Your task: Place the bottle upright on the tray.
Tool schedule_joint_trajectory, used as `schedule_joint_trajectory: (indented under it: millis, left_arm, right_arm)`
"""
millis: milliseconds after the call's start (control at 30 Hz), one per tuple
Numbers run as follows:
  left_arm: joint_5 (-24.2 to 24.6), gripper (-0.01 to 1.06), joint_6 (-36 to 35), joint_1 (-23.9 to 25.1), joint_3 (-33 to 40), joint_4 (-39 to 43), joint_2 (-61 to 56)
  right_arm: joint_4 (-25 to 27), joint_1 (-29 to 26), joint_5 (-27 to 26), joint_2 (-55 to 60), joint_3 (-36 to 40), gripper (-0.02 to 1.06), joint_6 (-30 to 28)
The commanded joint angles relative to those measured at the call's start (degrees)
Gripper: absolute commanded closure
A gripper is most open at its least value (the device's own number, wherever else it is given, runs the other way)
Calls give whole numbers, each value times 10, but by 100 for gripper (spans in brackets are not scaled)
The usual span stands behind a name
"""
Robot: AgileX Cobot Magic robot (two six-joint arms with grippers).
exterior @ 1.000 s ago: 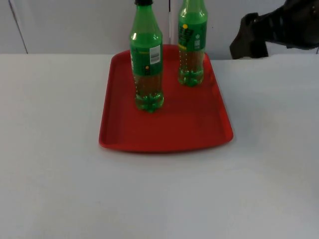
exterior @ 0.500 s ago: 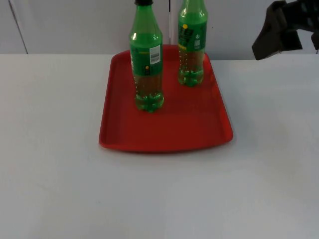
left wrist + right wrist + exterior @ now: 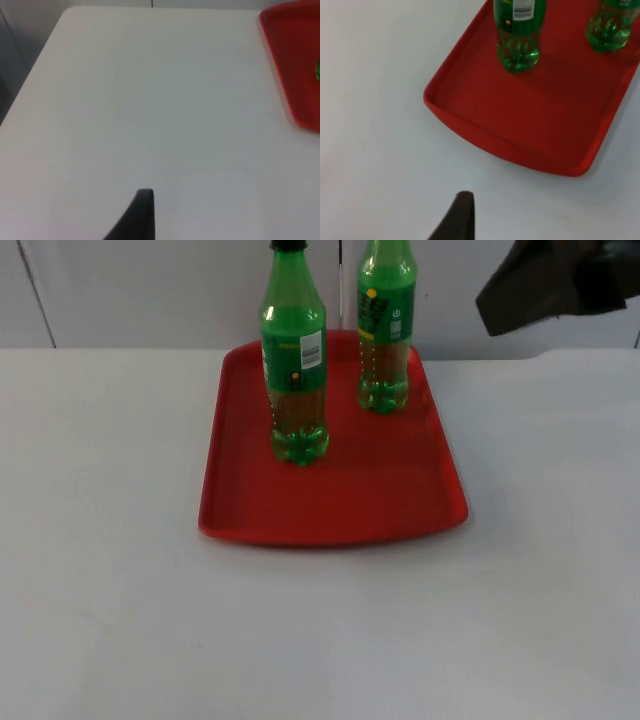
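Top view showed two green bottles, one (image 3: 294,360) with a white label and another (image 3: 385,325) nearer the wall, upright, caps up, at the tray's (image 3: 330,505) far end. Label print was unreadable. Right gripper (image 3: 545,285) hung above the table's far right edge, left gripper (image 3: 137,217) over bare table; I cannot tell either's opening.

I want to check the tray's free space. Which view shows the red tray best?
The top view: the whole red tray shows, with both bottles standing at its far half. The right wrist view cuts off one side; the left wrist view catches just one edge.
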Motion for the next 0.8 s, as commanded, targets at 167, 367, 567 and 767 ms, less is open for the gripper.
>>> schedule_joint_trajectory:
  millis: [167, 367, 567, 767]
  left_arm:
    - [-1, 0, 0, -5, 2, 2, -2]
    - [-1, 0, 0, -5, 2, 2, -2]
    - [-1, 0, 0, -5, 2, 2, -2]
    - [-1, 0, 0, -5, 2, 2, -2]
  right_arm:
    - [-4, 3, -41, -81, 83, 12, -3]
    - [-4, 3, -45, -178, 142, 12, -3]
    - [-4, 3, -19, -290, 178, 12, -5]
    - [-4, 3, 15, -409, 203, 12, -30]
